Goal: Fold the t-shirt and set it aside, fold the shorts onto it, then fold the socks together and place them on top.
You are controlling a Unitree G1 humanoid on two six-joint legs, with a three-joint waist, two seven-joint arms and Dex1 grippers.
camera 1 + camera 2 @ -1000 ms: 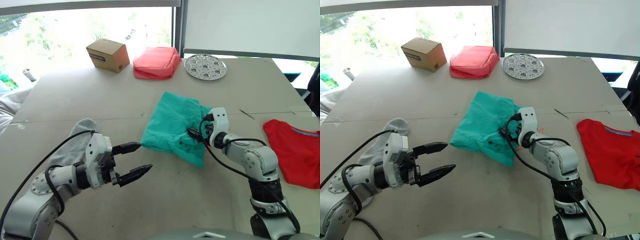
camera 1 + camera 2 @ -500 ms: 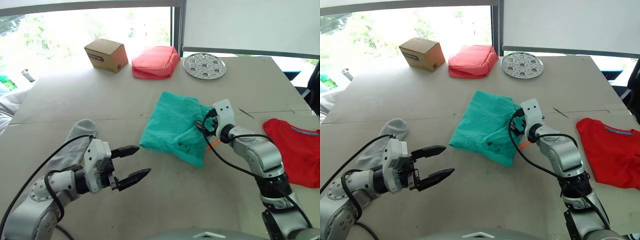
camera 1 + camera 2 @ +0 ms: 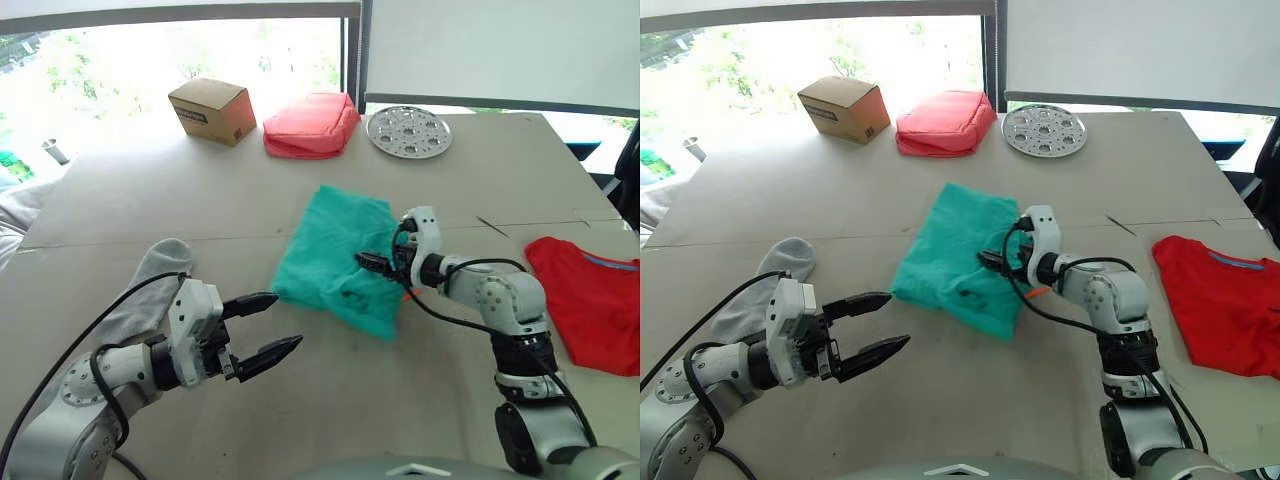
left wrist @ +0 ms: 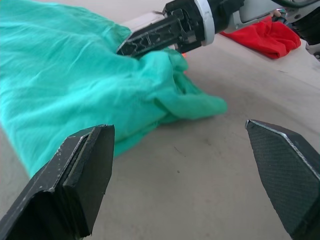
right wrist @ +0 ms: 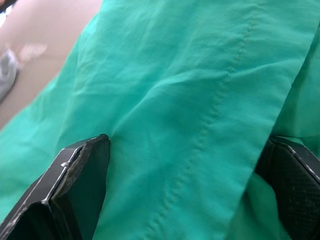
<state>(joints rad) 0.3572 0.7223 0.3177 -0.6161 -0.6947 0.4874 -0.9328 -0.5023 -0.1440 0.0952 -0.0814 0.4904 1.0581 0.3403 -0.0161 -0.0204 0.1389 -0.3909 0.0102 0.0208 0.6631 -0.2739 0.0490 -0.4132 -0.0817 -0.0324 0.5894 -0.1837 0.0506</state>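
The teal shorts (image 3: 335, 255) lie bunched at the table's middle. My right gripper (image 3: 372, 262) reaches onto their right part from the right, open, and a seamed fold of teal cloth (image 5: 200, 110) lies between its fingers. The left gripper (image 3: 288, 320) hovers open over bare table just in front and left of the shorts, holding nothing. From the left wrist, the right gripper's black fingers (image 4: 155, 37) press on the cloth. The red t-shirt (image 3: 592, 300) lies flat at the right edge. A grey sock (image 3: 150, 280) lies at the left, partly behind my left arm.
At the back of the table stand a cardboard box (image 3: 212, 108), a coral-pink padded pouch (image 3: 312, 123) and a round perforated metal plate (image 3: 410, 131). Bare tabletop (image 3: 400, 400) stretches in front of the shorts.
My right gripper has swung left and slightly higher onto the shorts, and the cloth's right edge has shifted left with it. The left gripper has stayed open, almost in place.
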